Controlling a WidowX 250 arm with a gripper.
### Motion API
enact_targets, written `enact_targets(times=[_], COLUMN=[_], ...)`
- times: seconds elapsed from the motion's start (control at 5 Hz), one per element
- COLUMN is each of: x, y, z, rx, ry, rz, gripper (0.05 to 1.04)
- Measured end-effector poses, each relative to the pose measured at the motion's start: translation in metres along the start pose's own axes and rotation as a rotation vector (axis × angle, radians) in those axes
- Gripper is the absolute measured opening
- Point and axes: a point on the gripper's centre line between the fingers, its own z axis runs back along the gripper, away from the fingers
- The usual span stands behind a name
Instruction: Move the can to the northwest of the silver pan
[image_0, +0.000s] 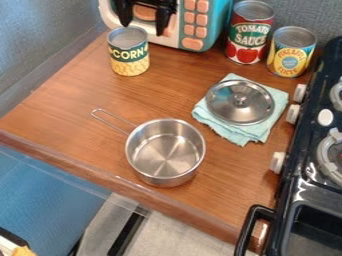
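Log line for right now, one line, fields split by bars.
gripper: open, near corn can | corn can: upright, ungrasped, upper left of silver pan in view | lid: on cloth

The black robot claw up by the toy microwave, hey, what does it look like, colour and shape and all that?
The black robot claw is dark all over, with two sturdy, angular fingers that narrow toward their tips. Its upper part, where they join, is black too.

Leftmost can (129, 52) sits behind pan (165, 152), lid (240, 102) on cloth (235, 135).
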Motion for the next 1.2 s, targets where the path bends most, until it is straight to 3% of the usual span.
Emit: enact_targets(times=[0.6,1.2], x=[0.027,0.046], y=[0.026,0.028], z=[-0.031,-0.037], rx=[-0.006,-0.007], ry=[-0.054,-0.089], rz=[0.037,0.047], gripper=[1.001,1.001])
